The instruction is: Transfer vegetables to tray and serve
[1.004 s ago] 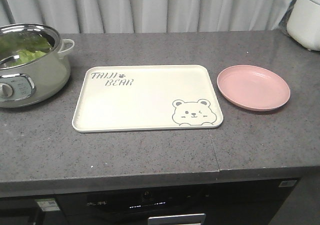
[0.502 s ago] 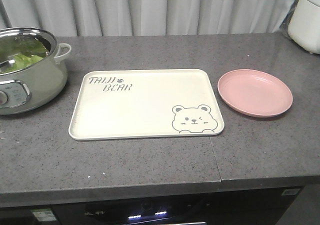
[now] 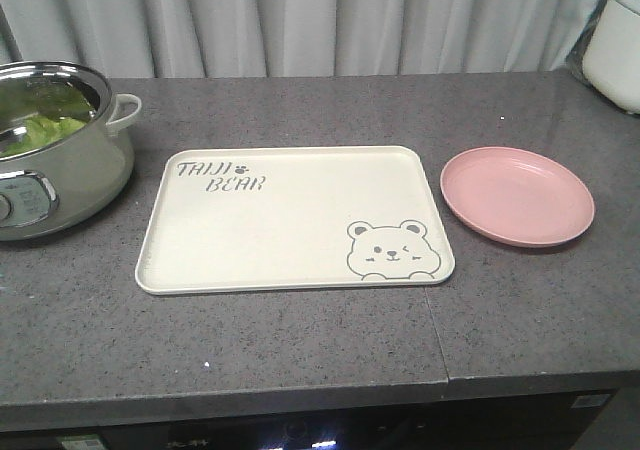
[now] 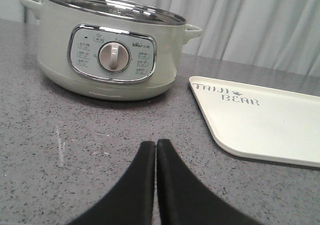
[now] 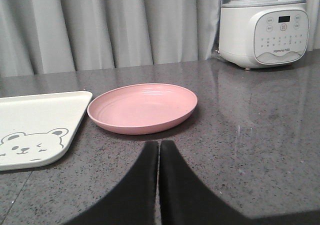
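Note:
The green vegetables [image 3: 45,130] lie inside the pale green electric pot [image 3: 55,165] at the far left of the counter. The cream tray [image 3: 290,220] with the grey bear and "TAIJI BEAR" lettering lies bare at the centre, also seen as the tray [image 4: 265,117] in the left wrist view and the tray [image 5: 35,120] in the right wrist view. My left gripper [image 4: 156,144] is shut with nothing in it, low over the counter in front of the pot [image 4: 110,50]. Shut and holding nothing, my right gripper [image 5: 159,145] hovers just in front of the pink plate [image 5: 142,106].
The pink plate [image 3: 517,195] sits right of the tray. A white appliance [image 3: 615,50] stands at the back right corner, its control panel [image 5: 280,32] facing the right wrist camera. Grey curtains hang behind the counter, whose front edge runs along the bottom of the front view.
The front view has shifted: pot, tray and plate sit lower and a little nearer in the picture than a second ago, and less of the cabinet front below the counter shows.

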{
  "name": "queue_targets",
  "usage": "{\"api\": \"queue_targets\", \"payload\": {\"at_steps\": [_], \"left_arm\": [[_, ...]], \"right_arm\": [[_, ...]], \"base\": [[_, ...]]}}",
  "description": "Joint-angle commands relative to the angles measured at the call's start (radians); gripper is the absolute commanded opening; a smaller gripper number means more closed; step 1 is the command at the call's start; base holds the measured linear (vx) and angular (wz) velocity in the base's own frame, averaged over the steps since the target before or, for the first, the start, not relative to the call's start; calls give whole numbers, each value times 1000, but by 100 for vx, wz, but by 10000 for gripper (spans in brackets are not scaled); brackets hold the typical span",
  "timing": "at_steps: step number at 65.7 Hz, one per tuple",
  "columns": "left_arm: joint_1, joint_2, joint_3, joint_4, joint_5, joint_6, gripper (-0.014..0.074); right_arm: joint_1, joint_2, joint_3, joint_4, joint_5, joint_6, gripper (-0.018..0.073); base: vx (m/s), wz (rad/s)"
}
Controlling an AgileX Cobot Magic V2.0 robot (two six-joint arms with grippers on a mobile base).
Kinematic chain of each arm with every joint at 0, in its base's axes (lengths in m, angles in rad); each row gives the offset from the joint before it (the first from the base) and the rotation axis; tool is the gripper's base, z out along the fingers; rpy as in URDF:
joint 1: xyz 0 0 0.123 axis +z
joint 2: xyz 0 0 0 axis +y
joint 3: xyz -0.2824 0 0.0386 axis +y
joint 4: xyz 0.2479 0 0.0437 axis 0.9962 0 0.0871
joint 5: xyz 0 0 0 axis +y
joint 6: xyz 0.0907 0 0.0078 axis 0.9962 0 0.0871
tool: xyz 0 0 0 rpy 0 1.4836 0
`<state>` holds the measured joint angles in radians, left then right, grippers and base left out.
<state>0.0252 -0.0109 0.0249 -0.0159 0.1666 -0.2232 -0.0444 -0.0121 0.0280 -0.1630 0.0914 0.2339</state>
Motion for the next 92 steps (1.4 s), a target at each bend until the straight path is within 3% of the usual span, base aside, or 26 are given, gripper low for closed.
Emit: {"api": "queue_targets", "payload": {"at_steps": [1, 92], "left_arm": [[4, -2, 27, -1, -72, -7, -6], [4, -2, 27, -1, -72, -7, -6]], "right_arm": [[-5, -7, 16, -13, -77, -3, -2], [-5, -7, 16, -13, -77, -3, -2]], "base": [[3, 0], [2, 1]]}}
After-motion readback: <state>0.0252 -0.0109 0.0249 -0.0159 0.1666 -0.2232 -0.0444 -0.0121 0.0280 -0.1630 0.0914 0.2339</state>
